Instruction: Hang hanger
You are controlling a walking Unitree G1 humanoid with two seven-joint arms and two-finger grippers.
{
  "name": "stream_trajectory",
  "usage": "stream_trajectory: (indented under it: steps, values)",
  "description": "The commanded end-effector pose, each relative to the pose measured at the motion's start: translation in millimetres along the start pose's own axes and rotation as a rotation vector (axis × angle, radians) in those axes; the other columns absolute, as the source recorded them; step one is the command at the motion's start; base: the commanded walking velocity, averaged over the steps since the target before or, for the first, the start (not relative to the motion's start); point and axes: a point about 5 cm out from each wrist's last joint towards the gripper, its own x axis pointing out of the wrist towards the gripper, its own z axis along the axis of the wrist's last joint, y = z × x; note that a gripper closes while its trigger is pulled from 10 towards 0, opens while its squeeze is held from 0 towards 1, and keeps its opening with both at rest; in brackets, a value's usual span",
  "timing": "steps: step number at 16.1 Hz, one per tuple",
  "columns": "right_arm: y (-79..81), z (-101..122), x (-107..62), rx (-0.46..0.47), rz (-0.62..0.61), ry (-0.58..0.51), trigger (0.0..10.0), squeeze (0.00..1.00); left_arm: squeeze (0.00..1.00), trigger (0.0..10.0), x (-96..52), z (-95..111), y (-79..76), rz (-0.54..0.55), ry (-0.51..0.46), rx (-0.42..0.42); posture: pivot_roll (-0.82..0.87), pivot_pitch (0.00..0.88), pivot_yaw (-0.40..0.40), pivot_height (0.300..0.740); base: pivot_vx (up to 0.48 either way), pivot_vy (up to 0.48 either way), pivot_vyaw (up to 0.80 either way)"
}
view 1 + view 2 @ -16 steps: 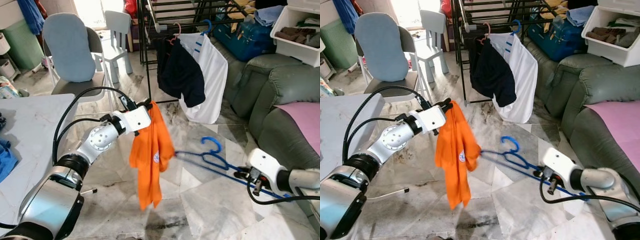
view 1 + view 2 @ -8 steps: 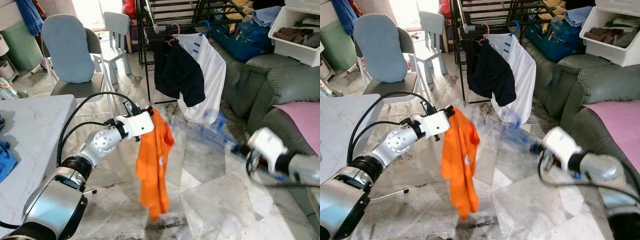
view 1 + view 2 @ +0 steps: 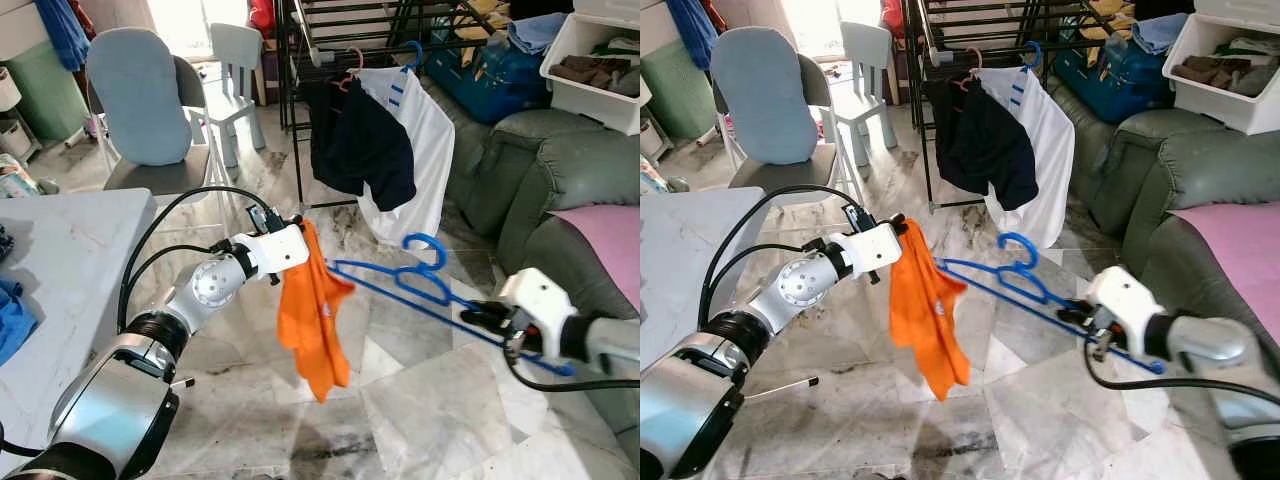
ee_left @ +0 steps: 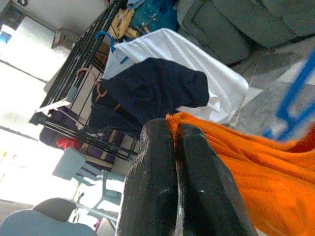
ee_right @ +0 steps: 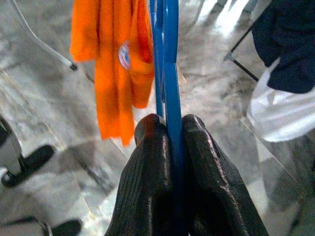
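The shirt (image 3: 313, 310) is bright orange with a small round white and blue badge. The hanger (image 3: 420, 283) is bright blue. The left gripper (image 4: 179, 162) has black fingers, and so does the right gripper (image 5: 170, 147). Both arms are silver and white with black cables. On the black drying rack (image 3: 300, 100) hang a dark navy top (image 3: 360, 145) and a white shirt (image 3: 425, 150) with blue stripes. The sofa (image 3: 560, 190) is grey-green with a pink cloth (image 3: 605, 235) on it. The chair (image 3: 140, 95) has a light blue cushion. The floor (image 3: 420, 400) is grey and white marble. The table (image 3: 60, 270) is pale grey.
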Motion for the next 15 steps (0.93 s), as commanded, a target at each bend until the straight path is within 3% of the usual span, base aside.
stream_trajectory:
  steps: [1, 5, 15]
  values:
    - [-6.9, 3, -11.5, -0.044, -0.002, 0.028, 10.0, 0.0, 0.0, 10.0, 1.1, -1, 10.4, 0.015, 0.02, 0.02, -0.21, 0.0, 0.06, 0.74, 0.0, 0.0, 0.0]
    - [-10.7, 6, -25.0, -0.05, 0.038, 0.068, 10.0, 0.0, 0.0, 10.0, 0.1, -4, 7.9, -0.005, 0.04, 0.028, -0.22, 0.0, 0.067, 0.74, 0.0, 0.0, 0.0]
    - [6.1, 19, -6.8, -0.028, 0.153, 0.012, 10.0, 0.0, 0.0, 10.0, 2.9, 4, -0.1, -0.065, -0.017, 0.01, -0.21, 0.0, 0.063, 0.74, 0.0, 0.0, 0.0]
